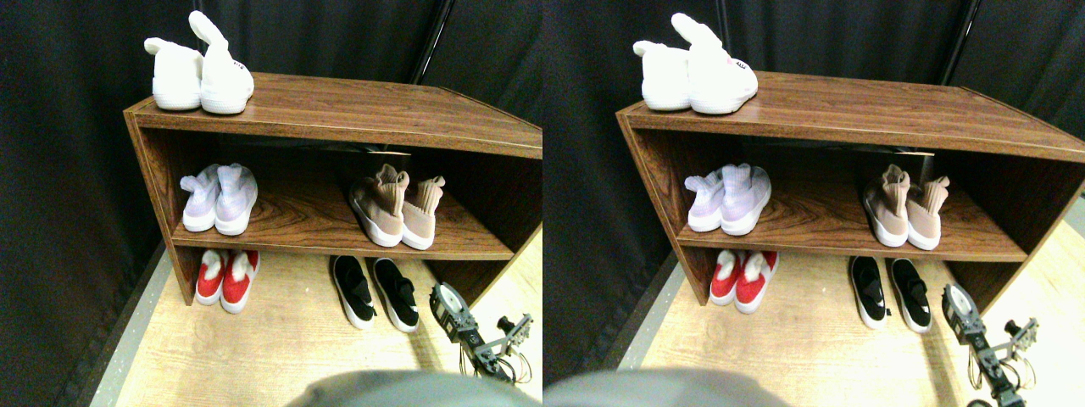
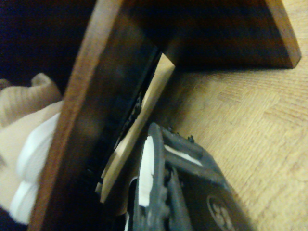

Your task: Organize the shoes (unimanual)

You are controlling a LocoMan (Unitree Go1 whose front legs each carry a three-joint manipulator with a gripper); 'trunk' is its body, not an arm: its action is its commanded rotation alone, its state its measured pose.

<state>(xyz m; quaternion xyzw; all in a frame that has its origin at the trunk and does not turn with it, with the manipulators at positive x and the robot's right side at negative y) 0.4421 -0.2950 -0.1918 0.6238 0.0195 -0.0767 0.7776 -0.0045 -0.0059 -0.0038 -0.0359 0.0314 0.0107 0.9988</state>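
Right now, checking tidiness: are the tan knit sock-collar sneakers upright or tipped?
Upright: both tan knit sock-collar sneakers rest on white soles, collars up.

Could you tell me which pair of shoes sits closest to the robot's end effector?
The black slip-ons, on the floor under the shelf, just left of the right end effector. The other pairs all sit farther off.

One wooden shelf unit (image 1: 339,106) serves as reference. On its top: two white bunny-ear slippers (image 1: 199,72). On its middle board: two lavender sneakers (image 1: 220,199) and two tan sneakers (image 1: 397,212). Under it, on the floor: two red slippers (image 1: 226,277) and two black slip-ons (image 1: 375,292).
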